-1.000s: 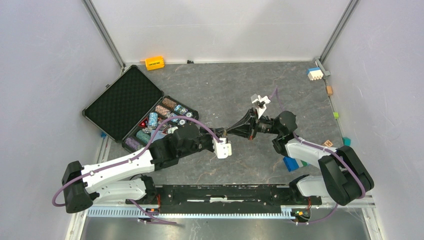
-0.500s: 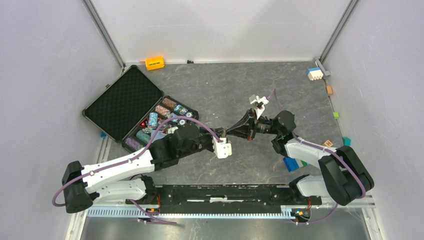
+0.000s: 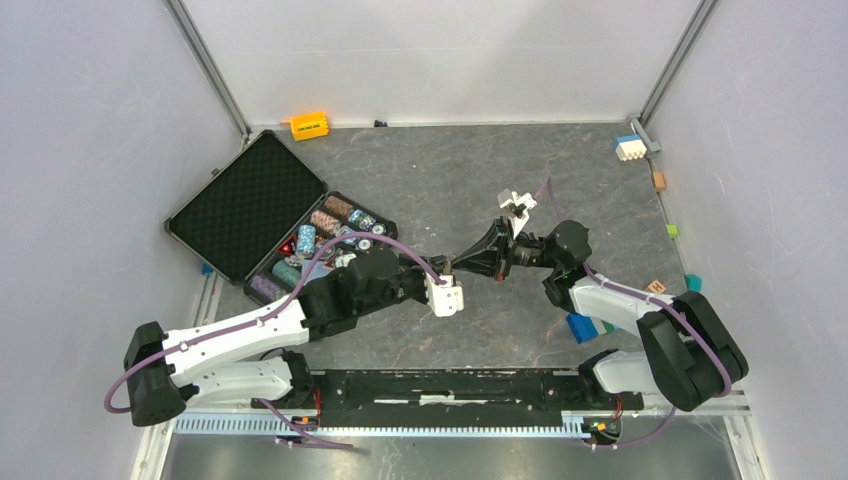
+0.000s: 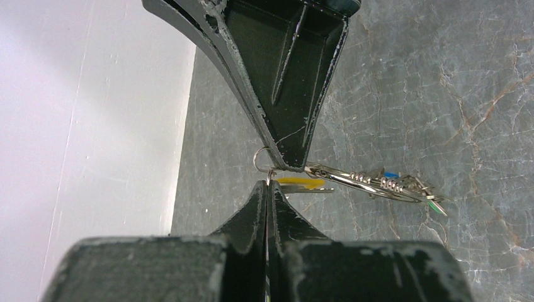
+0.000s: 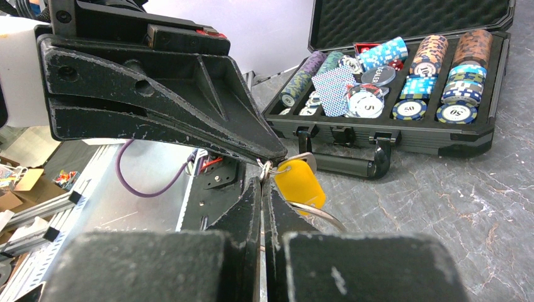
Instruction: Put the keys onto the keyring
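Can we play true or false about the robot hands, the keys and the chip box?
The left gripper and the right gripper both have shut fingers. True.
The chip case is closed. False: its lid stands open.
One key wears a yellow tag. True.
The keyring lies flat on the table. False: the right gripper's fingers hold it up.
The orange block touches the case. False: it sits apart, by the far wall.
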You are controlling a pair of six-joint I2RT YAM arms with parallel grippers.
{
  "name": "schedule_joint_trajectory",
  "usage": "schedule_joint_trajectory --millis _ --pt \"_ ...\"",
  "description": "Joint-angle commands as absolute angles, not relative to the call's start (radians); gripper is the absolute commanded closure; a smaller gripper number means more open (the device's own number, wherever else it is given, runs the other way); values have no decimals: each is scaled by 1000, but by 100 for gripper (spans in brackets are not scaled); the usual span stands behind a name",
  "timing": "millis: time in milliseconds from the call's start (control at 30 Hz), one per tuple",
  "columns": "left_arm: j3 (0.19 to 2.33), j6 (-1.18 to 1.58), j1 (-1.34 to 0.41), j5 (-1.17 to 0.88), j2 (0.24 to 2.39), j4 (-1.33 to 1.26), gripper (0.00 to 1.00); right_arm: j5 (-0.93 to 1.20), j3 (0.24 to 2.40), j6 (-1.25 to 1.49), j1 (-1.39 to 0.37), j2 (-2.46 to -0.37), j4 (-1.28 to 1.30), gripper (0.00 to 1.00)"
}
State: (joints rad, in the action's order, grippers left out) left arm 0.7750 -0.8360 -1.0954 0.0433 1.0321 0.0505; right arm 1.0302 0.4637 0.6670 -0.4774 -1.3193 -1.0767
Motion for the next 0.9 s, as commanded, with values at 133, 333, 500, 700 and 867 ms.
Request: schedule_joint_trajectory --millis 133,333,500,700,867 --pt "815 -837 -1104 15 1025 -12 98 1034 509 648 -489 -1306 -1092 100" --pt "815 -837 -1103 12 1023 -12 98 1035 513 633 -489 -1300 -1072 100" --pt "816 -835 -1104 12 1022 -7 98 1035 515 632 -489 -1299 -1068 100" --pt "816 -834 -1104 9 1023 -7 98 1035 515 631 -489 -1300 -1068 100" --pt "814 -833 -1104 10 1024 -6 98 1036 516 629 -489 -1301 -1068 100"
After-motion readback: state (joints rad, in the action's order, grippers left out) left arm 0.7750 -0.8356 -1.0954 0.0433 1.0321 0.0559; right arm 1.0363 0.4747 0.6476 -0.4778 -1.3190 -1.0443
